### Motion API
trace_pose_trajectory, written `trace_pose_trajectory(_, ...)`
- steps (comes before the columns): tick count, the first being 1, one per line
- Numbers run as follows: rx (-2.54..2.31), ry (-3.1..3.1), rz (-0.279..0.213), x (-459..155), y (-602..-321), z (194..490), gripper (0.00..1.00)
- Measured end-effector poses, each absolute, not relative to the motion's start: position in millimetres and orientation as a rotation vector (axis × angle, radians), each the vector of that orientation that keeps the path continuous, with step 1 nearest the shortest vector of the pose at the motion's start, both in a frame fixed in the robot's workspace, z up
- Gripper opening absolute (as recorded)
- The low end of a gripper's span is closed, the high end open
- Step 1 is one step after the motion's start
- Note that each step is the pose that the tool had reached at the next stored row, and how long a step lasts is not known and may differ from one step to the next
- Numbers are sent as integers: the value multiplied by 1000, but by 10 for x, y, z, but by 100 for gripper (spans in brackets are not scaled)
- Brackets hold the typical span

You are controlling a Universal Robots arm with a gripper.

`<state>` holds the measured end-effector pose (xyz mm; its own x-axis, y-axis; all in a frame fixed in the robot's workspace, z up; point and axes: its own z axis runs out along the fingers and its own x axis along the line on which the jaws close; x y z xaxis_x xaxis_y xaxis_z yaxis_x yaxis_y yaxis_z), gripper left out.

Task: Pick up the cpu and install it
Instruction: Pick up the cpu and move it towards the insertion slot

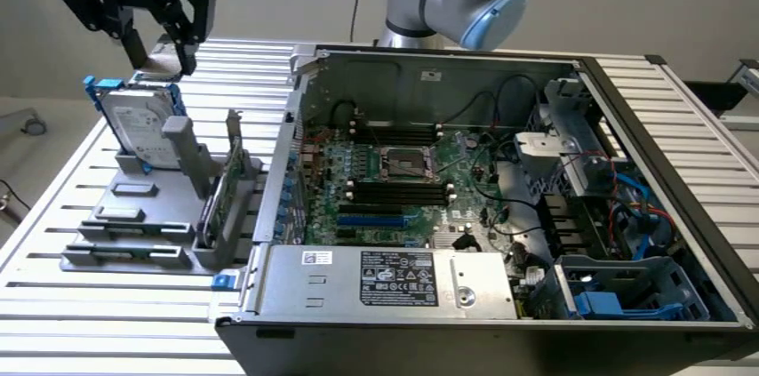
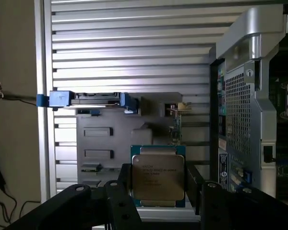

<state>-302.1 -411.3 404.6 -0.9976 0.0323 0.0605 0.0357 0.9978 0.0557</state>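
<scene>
- Currently my gripper hangs high at the exterior view's left, above the hard drive standing in the grey fixture. It is well apart from the open computer case.
- In the wrist view the jaws are clamped on the cpu. A black finger presses each side edge, the metal top faces the camera, and the chip hangs clear of everything beneath it.
- I judge the step in hand to be the carry from the fixture to the socket in the middle of the motherboard.
- To do it well I'd fly high enough to clear the drive's blue rails and the case wall nearest the fixture.
- I'd also travel slowly. The grip is only on thin edges, so a jolt could twist the chip.
- The chip looks square to the fingers, and I'd want it to arrive that way, since I reckon the socket frame accepts one orientation only.
- Cables loop close to the socket, so a straight, vertical descent looks safest to me.
- I can't tell from here whether the socket's latch is open.
</scene>
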Motion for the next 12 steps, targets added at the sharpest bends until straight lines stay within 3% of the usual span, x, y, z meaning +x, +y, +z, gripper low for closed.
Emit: trace_pose_trajectory(12,-52,-3079,-88,-2497,-4079,4080,55)
